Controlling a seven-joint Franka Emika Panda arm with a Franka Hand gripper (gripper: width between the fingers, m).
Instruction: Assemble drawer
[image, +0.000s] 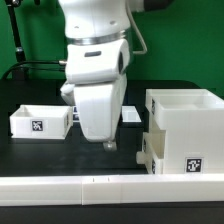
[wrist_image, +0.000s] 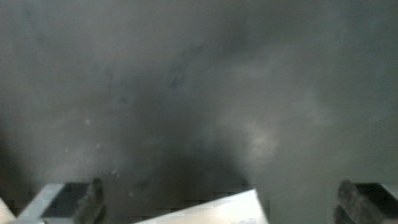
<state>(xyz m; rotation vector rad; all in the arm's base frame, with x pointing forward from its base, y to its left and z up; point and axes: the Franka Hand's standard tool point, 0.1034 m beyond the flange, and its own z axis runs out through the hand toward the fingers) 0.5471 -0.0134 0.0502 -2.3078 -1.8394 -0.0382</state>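
Observation:
The tall white drawer housing (image: 185, 130) stands at the exterior view's right, with a square tag on its front. A small open-topped tray (image: 40, 121) with a tag stands at the exterior view's left. A second low white part (image: 148, 152) sits against the housing's lower left side. My gripper (image: 110, 144) hangs just above the dark table between the tray and the housing. In the wrist view my gripper (wrist_image: 217, 195) is open, with its fingers (wrist_image: 71, 203) wide apart. A white corner (wrist_image: 214, 212) lies between them, touching neither; I cannot tell which part it is.
The long low white border rail (image: 100, 188) runs along the table's front edge. The marker board (image: 130, 115) lies flat on the table behind the gripper. The table surface (wrist_image: 178, 90) is dark. A green wall stands at the back.

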